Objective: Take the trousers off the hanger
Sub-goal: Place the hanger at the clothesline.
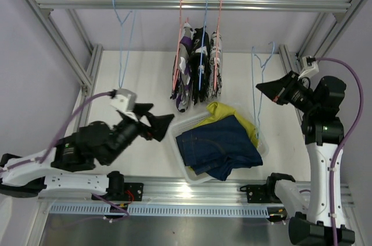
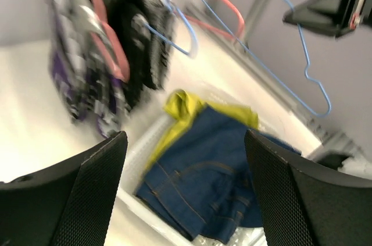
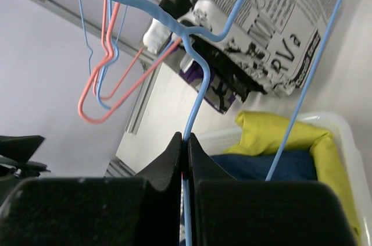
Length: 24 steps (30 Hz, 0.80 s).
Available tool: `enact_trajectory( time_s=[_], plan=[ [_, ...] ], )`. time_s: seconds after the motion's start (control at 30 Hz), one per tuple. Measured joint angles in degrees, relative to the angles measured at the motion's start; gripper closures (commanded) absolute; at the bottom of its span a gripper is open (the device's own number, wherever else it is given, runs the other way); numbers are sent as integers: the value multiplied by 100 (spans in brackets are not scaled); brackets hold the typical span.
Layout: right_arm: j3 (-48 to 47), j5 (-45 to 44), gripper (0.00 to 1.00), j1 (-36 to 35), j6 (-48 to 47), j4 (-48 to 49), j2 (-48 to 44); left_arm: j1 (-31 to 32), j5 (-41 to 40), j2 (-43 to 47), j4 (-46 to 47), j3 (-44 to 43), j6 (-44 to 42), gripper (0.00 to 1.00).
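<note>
My right gripper (image 1: 260,88) is shut on the wire of an empty blue hanger (image 3: 199,97), pinched between the fingertips (image 3: 174,147). In the top view that hanger's hook sits below the rail. Three patterned trousers (image 1: 195,66) hang on pink and blue hangers from the middle of the rail. Navy trousers (image 1: 224,144) lie on top of yellow trousers (image 1: 224,111) in a clear bin (image 1: 180,164). My left gripper (image 1: 165,123) stands open well above the bin's left rim with nothing between its fingers (image 2: 87,193). The left wrist view looks down on the navy trousers (image 2: 209,164).
Another empty blue hanger (image 1: 123,25) hangs at the left of the metal rail (image 1: 192,4). Frame posts run down both sides of the white table. A track with the arm bases lines the near edge.
</note>
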<state>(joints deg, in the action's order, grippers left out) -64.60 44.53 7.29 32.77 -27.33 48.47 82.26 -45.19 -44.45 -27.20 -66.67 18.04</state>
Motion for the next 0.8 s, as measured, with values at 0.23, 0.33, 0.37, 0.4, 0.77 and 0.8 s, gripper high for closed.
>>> enact_trajectory(
  time_s=[0.23, 0.33, 0.37, 0.4, 0.77, 0.8],
  plan=[
    [-428, 31, 100, 153, 337, 671, 798, -138, -726, 1266, 916, 673, -1204, 10],
    [-573, 31, 100, 157, 501, 927, 1088, -144, -872, 1244, 1056, 922, -1563, 9],
    [-658, 31, 100, 157, 533, 979, 1213, -144, -896, 1211, 1043, 953, -1652, 9],
    [-761, 28, 100, 157, 568, 1023, 1340, -149, -916, 1172, 1034, 957, -1735, 8],
    [-1816, 24, 100, 157, 776, 1569, 2529, -1001, -831, 1150, 1174, 828, -2424, 7],
    [-1912, 24, 100, 157, 778, 1576, 2621, -1123, -789, 1252, 1241, 968, -2457, 6]
  ],
)
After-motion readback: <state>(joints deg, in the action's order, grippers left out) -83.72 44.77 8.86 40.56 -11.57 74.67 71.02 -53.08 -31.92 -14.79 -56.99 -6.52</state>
